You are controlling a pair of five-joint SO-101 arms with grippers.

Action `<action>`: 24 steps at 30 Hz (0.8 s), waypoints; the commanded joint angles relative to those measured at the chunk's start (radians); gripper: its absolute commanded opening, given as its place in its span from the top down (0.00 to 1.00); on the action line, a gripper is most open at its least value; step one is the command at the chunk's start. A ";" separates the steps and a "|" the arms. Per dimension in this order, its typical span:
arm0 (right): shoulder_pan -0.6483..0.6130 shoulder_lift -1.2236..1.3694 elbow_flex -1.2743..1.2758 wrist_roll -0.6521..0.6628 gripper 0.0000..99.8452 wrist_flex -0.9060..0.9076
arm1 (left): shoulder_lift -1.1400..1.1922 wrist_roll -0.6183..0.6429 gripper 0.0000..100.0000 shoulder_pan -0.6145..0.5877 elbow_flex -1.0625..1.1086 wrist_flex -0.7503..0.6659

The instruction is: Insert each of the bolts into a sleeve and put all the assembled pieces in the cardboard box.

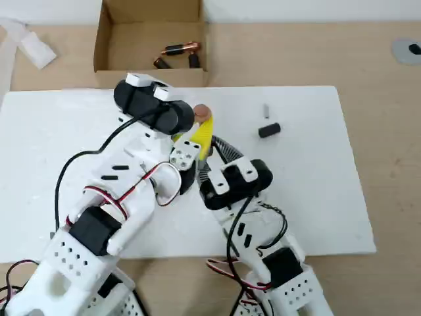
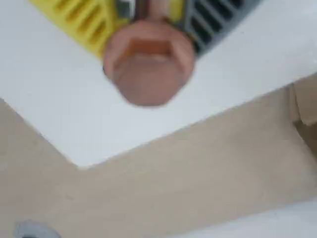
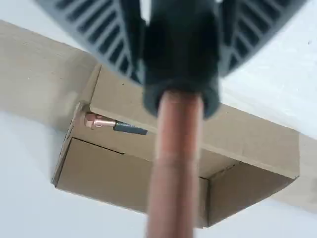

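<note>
Table (image 1: pixel 381 99): tan wood, under everything.
White board (image 1: pixel 59 131): lies flat on the table, and both arms lean over it.
Cardboard box (image 1: pixel 102 46): open on top, at the far edge of the white board. Its front wall stands between the grippers and the inside.
Left gripper (image 2: pixel 148 34): one yellow finger and one grey finger, squeezed onto the bolt's stem, just under its head.
Right gripper (image 3: pixel 181 59): two grey fingers, pinched tight on the sleeve.
Paper scrap (image 1: pixel 36 49): white, on the table beside the box.
Grey disc (image 1: pixel 408 51): at the far right edge of the table.
Finished pieces (image 1: pixel 181 49): three lie in the box, near its front wall.
Bolt (image 2: pixel 148 69): copper colour, held above the board near the box, with its stem stuck in the sleeve.
Sleeve (image 3: pixel 181 49): black, around the bolt's stem.
Loose sleeve (image 1: pixel 269 130): black, lying on the board, away from the arms.
Grey pin (image 1: pixel 266 110): tiny, just beside the loose sleeve.
</note>
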 commanded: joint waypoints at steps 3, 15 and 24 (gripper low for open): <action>-0.008 -0.116 -0.002 0.002 0.99 -0.074 | -0.004 0.029 0.99 0.003 0.025 -0.023; -0.010 -0.116 -0.002 0.002 0.99 -0.077 | -0.004 0.064 0.97 0.002 0.028 -0.015; -0.008 -0.116 -0.002 0.003 0.99 -0.077 | -0.002 0.184 0.86 -0.009 0.046 -0.012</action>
